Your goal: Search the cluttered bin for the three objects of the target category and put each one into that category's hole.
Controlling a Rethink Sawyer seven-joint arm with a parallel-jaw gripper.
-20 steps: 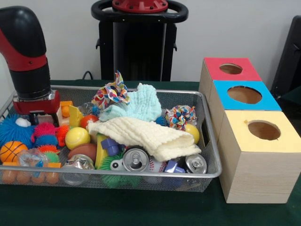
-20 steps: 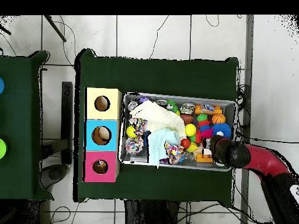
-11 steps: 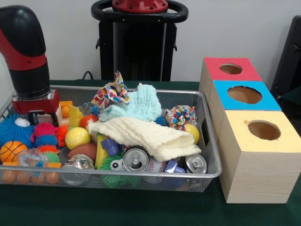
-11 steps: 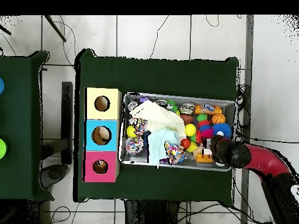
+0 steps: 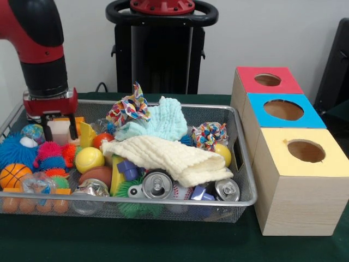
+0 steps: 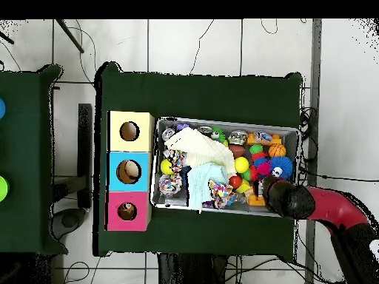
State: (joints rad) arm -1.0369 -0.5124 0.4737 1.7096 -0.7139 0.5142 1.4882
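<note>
Hand (image 5: 59,130) raised at the bin's (image 5: 245,180) left end, fingers open around a pale block (image 5: 58,131). No readable labels on the cans (image 5: 157,185).

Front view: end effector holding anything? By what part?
No, it appears not: the end effector has a pale block between its open fingers, not gripped, at the bin's end.
</note>
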